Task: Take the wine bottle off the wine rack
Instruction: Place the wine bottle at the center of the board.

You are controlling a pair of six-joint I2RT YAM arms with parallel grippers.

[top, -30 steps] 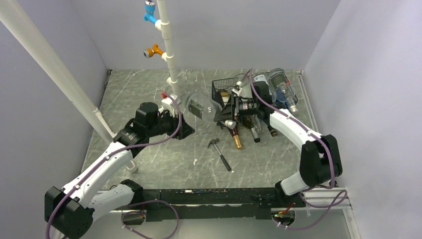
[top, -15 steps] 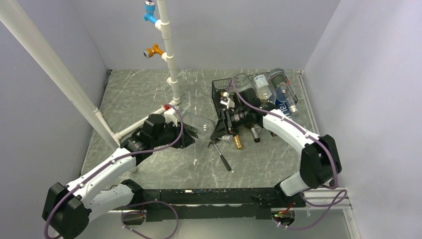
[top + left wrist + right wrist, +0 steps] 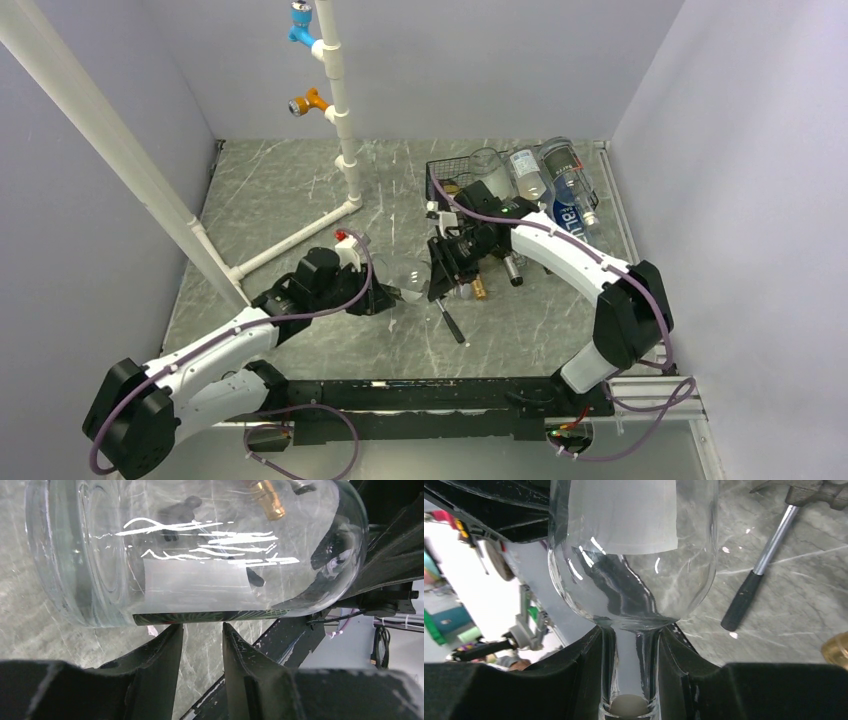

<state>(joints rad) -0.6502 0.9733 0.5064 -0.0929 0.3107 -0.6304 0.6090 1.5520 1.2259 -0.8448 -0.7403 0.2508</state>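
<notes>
With the neck of the clear wine bottle (image 3: 631, 575) clamped between its fingers, the right gripper (image 3: 631, 636) is closed on the glass just past the shoulder. The left gripper (image 3: 201, 628) is partly open with nothing held. It is parked just beside the bottle's body, and contact with the glass cannot be told.

The bottle is carried roughly level between the two arms, in front of the wine rack (image 3: 437, 180) and apart from it, over the surface (image 3: 300, 190). A hammer (image 3: 756, 570) lies on the surface close by. Other bottles (image 3: 545, 170) are seen at the rack.

Step judged: extraction done, bottle in transit to set-down.

Next move: the bottle is to be lowered onto bare surface away from the hammer and kept level so it is not rolled, then the neck released. The left gripper would need opening wider if a two-point hold is wanted.
</notes>
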